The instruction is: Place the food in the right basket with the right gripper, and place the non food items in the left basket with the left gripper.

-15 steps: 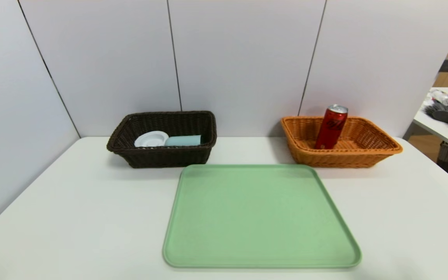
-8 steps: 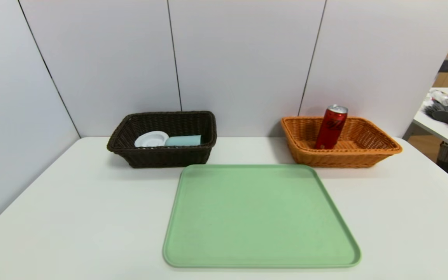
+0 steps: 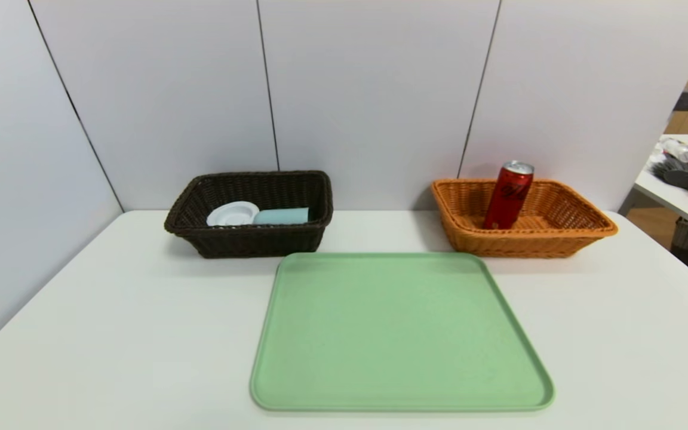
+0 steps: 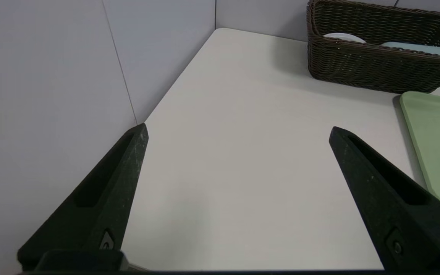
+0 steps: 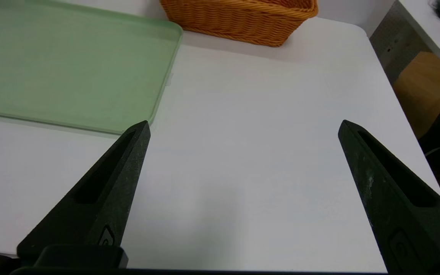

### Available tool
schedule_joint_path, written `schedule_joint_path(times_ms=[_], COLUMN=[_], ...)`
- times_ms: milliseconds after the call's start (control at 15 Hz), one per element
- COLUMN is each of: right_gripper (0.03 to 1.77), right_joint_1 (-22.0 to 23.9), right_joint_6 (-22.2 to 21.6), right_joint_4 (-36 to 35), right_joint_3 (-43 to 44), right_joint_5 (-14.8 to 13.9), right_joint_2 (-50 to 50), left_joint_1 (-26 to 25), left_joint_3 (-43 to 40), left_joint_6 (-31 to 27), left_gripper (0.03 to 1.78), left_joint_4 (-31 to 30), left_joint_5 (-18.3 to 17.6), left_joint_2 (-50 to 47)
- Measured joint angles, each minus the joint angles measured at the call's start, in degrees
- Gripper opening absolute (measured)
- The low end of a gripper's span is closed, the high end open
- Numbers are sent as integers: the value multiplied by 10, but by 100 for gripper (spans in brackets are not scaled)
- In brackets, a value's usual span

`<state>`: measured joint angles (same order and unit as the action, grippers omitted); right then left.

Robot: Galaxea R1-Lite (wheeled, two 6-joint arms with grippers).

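The slim red drinks can (image 3: 508,194) stands tilted in the orange-tan wicker basket (image 3: 559,242) at the head view's right. The blue-grey cup (image 3: 281,216) (on its side) and white disc (image 3: 232,213) lie in the dark brown wicker basket (image 3: 248,242). The left tool (image 4: 237,130) and right tool (image 5: 243,126) hover over the white desk (image 3: 111,310), both spread wide and holding nothing.

The red can (image 3: 508,195) bears a dark logo (too small to read).

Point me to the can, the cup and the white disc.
can (image 3: 509,196), head view, middle of its red side.
cup (image 3: 281,216), head view, its blue-grey side.
disc (image 3: 232,213), head view, its ringed top.
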<state>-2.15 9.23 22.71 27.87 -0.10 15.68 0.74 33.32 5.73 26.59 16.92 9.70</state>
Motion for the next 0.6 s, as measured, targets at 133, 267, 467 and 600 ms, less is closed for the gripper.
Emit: schedule_joint_path(times_ms=[133, 267, 467, 600], right_gripper=[170, 170, 170, 170], right_joint_1=[6, 13, 17, 19], right_joint_6=[0, -1, 1, 1], right_joint_4=[0, -1, -3, -43], right_joint_3=[-6, -14, -39, -64], right_joint_5=[3, 5, 6, 9], right_joint_2=[-26, -58, -115, -139], left_joint_1=[-1, -1, -1, -1], left_joint_3=[-20, -41, -54, -69], left_joint_6=[-3, -19, -37, -74], left_gripper=[169, 169, 169, 169], left_joint_4=[0, 1, -2, -16], left_joint_5=[-2, -13, -34, -53], left_joint_2=[-28, -59, -87, -95])
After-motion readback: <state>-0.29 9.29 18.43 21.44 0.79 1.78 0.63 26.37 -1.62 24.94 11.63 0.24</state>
